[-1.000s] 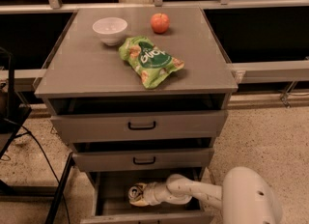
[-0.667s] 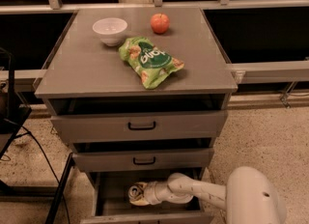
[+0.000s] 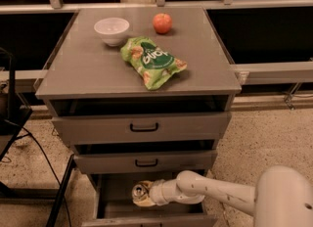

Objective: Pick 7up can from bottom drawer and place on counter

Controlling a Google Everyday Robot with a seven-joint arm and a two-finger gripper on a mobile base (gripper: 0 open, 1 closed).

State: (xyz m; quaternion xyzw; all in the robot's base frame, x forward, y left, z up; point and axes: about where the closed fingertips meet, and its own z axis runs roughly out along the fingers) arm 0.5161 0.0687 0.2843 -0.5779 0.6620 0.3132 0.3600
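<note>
Below, gripper (image 3: 145, 195) at 7up can (image 3: 140, 190), inside bottom drawer (image 3: 111, 197), off walls

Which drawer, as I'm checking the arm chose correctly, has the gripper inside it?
The bottom drawer, lowest of three: the gripper is inside it, at the 7up can. The top drawer and middle drawer, both black-handled, have no arm in them.
</note>
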